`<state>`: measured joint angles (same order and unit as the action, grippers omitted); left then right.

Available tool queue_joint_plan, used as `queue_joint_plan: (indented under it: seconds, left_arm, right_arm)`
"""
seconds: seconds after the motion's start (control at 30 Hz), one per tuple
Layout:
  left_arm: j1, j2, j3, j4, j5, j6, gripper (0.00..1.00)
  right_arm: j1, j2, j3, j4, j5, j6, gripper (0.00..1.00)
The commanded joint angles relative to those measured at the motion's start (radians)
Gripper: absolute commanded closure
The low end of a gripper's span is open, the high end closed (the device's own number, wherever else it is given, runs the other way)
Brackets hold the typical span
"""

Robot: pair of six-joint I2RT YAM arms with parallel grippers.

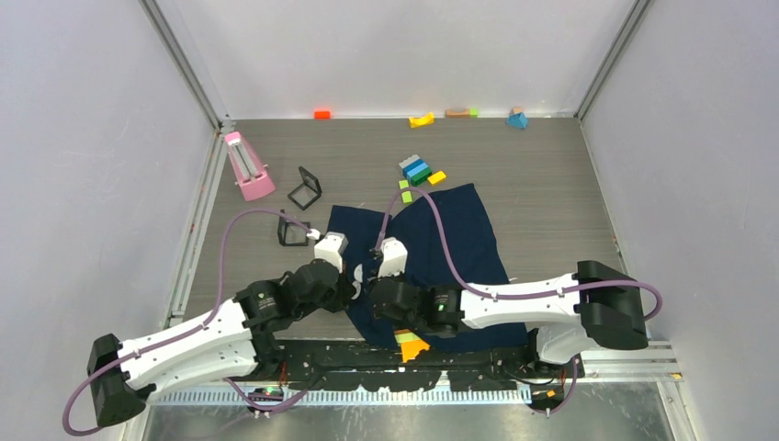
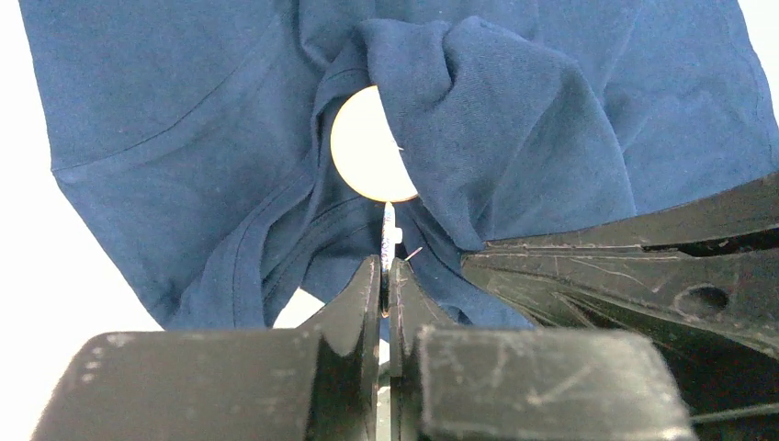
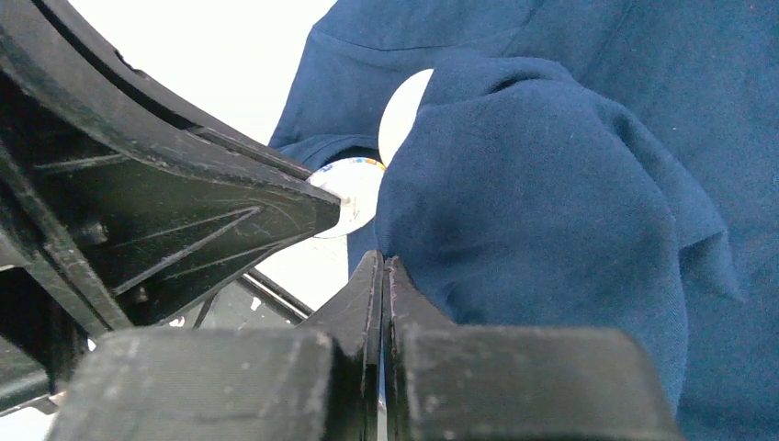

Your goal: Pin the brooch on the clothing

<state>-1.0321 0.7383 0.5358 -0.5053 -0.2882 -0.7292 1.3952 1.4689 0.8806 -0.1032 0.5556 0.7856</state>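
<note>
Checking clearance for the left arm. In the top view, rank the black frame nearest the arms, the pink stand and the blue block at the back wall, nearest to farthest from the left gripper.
From the left gripper:
1. black frame, just up and left of it.
2. pink stand, by the table's left edge.
3. blue block, far back right.

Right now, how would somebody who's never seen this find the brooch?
Look for the big navy shirt on the table. Where the left gripper and right gripper meet at its near left side, the cloth is bunched, and the brooch peeks out of that fold. It is one of two small pale round discs against the dark cloth.
</note>
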Motion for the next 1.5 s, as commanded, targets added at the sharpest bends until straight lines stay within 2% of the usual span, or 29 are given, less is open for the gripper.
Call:
queue_joint_plan:
  seconds: [0.0, 0.53, 0.9, 1.2, 1.3, 1.43, 1.47]
  left_arm:
    - [-0.033, 0.026, 0.056, 0.053, -0.090, -0.009, 1.00]
    - [-0.065, 0.048, 0.047, 0.111, -0.095, -0.040, 1.00]
    - [-0.066, -0.062, -0.011, 0.152, -0.100, -0.105, 1.00]
    - [-0.065, -0.080, -0.042, 0.218, -0.058, -0.123, 1.00]
    - [-0.064, -0.102, -0.054, 0.246, -0.049, -0.136, 1.00]
    - [-0.059, -0.126, -0.054, 0.253, -0.038, -0.124, 1.00]
    - [-0.053, -0.126, -0.053, 0.248, -0.025, -0.120, 1.00]
  right_arm:
    - [0.008, -0.054, -0.017, 0.077, 0.034, 0.013, 0.99]
    - [0.008, -0.032, -0.020, 0.109, -0.006, 0.003, 0.99]
    - [0.008, -0.003, -0.019, 0.118, -0.030, 0.015, 0.99]
    - [0.008, -0.031, -0.059, 0.198, -0.080, -0.011, 0.99]
    - [0.009, -0.051, -0.083, 0.222, -0.099, -0.026, 0.93]
    - [0.009, -0.102, -0.111, 0.223, -0.116, -0.040, 0.73]
    - [0.008, -0.134, -0.117, 0.224, -0.117, -0.049, 0.65]
